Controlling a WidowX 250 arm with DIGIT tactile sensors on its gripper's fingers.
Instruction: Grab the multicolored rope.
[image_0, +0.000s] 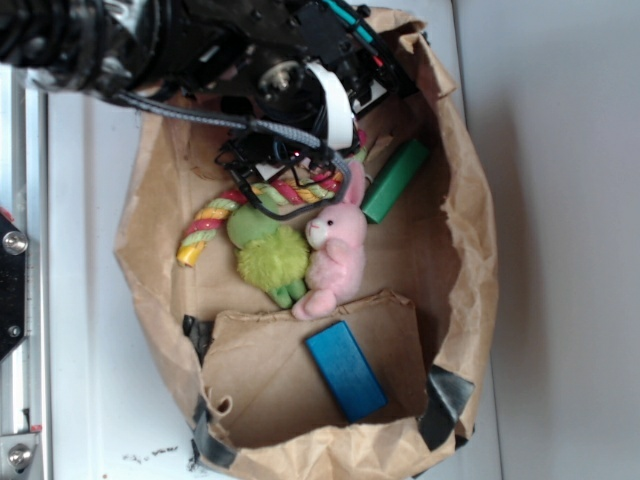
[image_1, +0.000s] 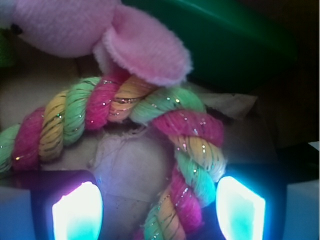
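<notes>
1. A crumpled brown paper bag (image_0: 470, 250) lies open on a white table (image_0: 90, 400).
2. The black gripper (image_0: 285, 180) hangs above the thick twisted multicolored rope (image_0: 255, 205), fingers (image_1: 77, 212) spread apart, one strand between them, unclenched.
3. A pink plush rabbit (image_0: 335, 262) touches the rope.
4. A blue rectangular block (image_0: 345, 370) lies apart.

In the exterior view, the black robot arm (image_0: 250, 60) at the top covers the right end of the twisted red, yellow and green rope (image_0: 215, 218), and the gripper's fingertips cannot be made out. In the wrist view, the rope (image_1: 125, 107) runs off the left and bottom edges; the pink plush ear (image_1: 145, 45) overlaps it, and the glowing fingers (image_1: 77, 212) are cut by the lower edge.
</notes>
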